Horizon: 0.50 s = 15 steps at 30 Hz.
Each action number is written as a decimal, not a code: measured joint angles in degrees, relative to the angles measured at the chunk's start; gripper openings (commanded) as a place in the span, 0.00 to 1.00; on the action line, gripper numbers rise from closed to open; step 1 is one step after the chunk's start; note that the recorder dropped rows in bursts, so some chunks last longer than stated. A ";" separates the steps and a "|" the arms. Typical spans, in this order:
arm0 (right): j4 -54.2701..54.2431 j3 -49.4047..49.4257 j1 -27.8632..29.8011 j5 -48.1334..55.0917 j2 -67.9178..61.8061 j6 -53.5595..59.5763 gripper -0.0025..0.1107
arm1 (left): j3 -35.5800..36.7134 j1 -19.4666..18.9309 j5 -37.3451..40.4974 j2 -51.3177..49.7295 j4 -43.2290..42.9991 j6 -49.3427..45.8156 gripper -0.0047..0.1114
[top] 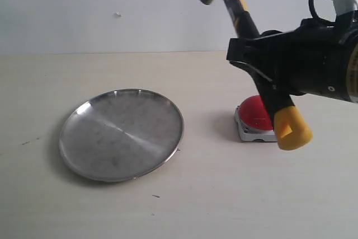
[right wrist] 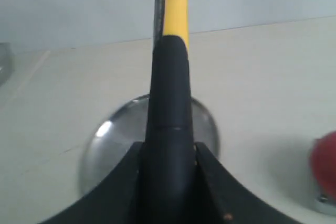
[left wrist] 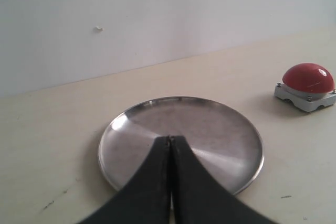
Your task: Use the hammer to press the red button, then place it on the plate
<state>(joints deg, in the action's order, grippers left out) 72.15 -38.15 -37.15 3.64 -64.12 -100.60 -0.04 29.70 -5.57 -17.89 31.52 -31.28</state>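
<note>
1. The plate (top: 121, 134) lies flat on the desk (top: 224, 205), left of the middle.
2. The left pincer (left wrist: 170, 142) points toward the plate from a distance, its fingers pressed together and holding nothing.
3. The red button (top: 254, 111) sits on the desk at the plate's 3 o'clock, well apart from it.
4. The right pincer (right wrist: 169, 153) is clamped on the black grip of the hammer (top: 241, 10), which is held tilted in the air. Its head points to 11 o'clock. Its yellow end points to 5 o'clock and overlaps the button's right side in the exterior view.
</note>
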 measured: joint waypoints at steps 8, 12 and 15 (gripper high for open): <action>1.89 0.00 0.00 -16.20 0.46 2.19 0.02 | 0.00 0.00 0.00 0.00 0.00 0.00 0.04; 2.54 0.00 0.00 -17.42 0.46 2.90 0.02 | 0.00 0.00 0.00 0.00 0.00 0.00 0.04; 2.24 -0.11 0.00 -17.76 0.46 4.20 0.02 | 0.00 0.00 0.00 0.00 0.00 0.00 0.04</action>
<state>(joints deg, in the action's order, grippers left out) 74.39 -38.26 -37.15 -14.12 -63.65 -96.40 -0.04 29.70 -5.57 -17.89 31.52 -31.28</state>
